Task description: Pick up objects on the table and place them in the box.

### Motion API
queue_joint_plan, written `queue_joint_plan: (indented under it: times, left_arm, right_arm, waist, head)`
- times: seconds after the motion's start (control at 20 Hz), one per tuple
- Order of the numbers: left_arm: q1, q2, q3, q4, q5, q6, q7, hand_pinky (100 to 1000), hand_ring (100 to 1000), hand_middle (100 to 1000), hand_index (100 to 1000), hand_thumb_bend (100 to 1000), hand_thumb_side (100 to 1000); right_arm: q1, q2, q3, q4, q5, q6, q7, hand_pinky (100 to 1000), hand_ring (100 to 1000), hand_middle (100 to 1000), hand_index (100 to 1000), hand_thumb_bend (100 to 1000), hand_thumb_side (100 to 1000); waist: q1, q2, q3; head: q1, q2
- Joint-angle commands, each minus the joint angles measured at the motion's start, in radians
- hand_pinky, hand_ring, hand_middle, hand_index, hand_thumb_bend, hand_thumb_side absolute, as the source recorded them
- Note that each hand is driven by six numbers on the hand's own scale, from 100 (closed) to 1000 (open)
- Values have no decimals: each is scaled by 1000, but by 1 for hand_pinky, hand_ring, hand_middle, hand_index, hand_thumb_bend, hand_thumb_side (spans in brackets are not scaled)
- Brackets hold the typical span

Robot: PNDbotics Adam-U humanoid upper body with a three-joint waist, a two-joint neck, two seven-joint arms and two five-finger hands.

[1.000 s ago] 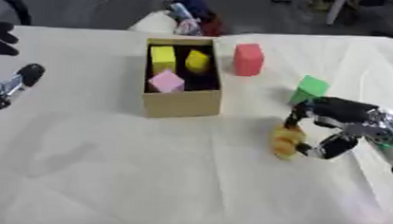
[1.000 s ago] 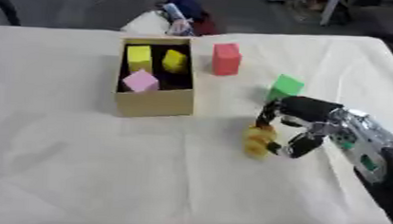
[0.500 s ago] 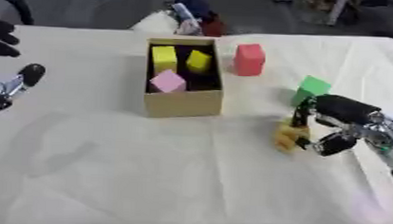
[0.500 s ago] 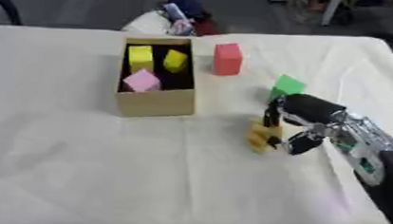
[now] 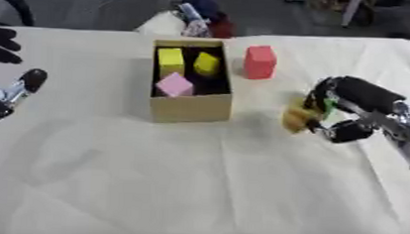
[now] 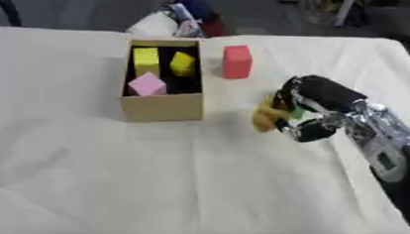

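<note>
Right robot hand (image 5: 352,108) curled around yellow object (image 5: 297,119), beside box (image 5: 190,110)

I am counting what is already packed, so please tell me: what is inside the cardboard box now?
Inside the cardboard box lie a yellow rectangular block, a smaller yellow block and a pink cube. The box floor beneath them is dark and partly covered.

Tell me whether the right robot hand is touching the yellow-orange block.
Touching. The left eye view shows the right robot hand with fingers curled round the yellow-orange block, no gap between them.
</note>
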Motion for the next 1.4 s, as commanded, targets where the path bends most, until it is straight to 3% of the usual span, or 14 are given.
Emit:
queue_joint_plan:
  times: [0.05,0.2,0.35,0.5,0.75,0.95,1.1,1.15,1.2,1.3,1.4]
  left_arm:
    - [-5,5,4,-16,7,-4,-6,715,604,603,771,608,478]
    - [-4,-2,-2,-23,10,-7,-13,715,604,603,771,608,479]
    - [-7,-15,-8,-31,14,-8,-19,714,603,602,770,607,478]
    - [-9,-36,-21,-35,25,-11,-30,714,602,601,769,606,480]
    - [-15,-64,-37,-39,39,-15,-50,720,601,600,769,598,482]
    - [-22,-80,-45,-39,47,-17,-59,723,601,599,769,596,483]
    - [-22,-84,-46,-38,48,-17,-64,724,601,599,768,593,485]
    - [-22,-87,-46,-37,49,-17,-65,724,601,600,769,592,485]
    - [-21,-88,-46,-36,49,-17,-67,724,601,600,769,591,487]
    - [-20,-89,-47,-34,48,-16,-70,725,602,600,769,590,489]
    - [-20,-89,-46,-33,47,-16,-73,726,602,601,770,586,491]
  right_arm:
    - [-74,-36,-20,-45,-89,32,25,647,559,347,447,145,100]
    - [-159,-13,-30,-20,-139,61,52,644,552,344,446,132,100]
    - [-241,45,-46,73,-146,77,71,649,552,350,453,110,100]
    - [-320,122,-78,221,-108,70,81,654,556,359,463,102,100]
    - [-416,220,-131,444,36,53,74,665,569,393,498,100,100]
    - [-461,276,-178,588,119,61,33,675,591,490,602,100,100]
    - [-477,305,-189,645,159,54,9,696,639,610,768,100,100]
    - [-477,312,-188,655,166,49,16,703,659,660,816,112,151]
    - [-477,317,-184,662,170,45,31,725,716,769,921,189,352]
    - [-476,323,-175,654,176,40,69,739,744,825,971,246,471]
    - [-474,321,-163,620,178,37,85,745,755,853,993,270,492]
  waist:
    - [-3,-5,6]
    - [-6,-8,21]
    - [-7,-7,41]
    - [-4,-3,67]
    - [-4,5,116]
    - [-2,10,148]
    - [-2,11,158]
    - [-2,11,159]
    - [-2,11,159]
    - [-2,11,154]
    - [-3,11,148]
  head:
    - [-4,5]
    - [-14,5]
    - [-26,5]
    - [-47,5]
    - [-104,5]
    - [-149,5]
    - [-166,5]
    - [-171,5]
    - [-173,4]
    - [-174,3]
    - [-173,4]
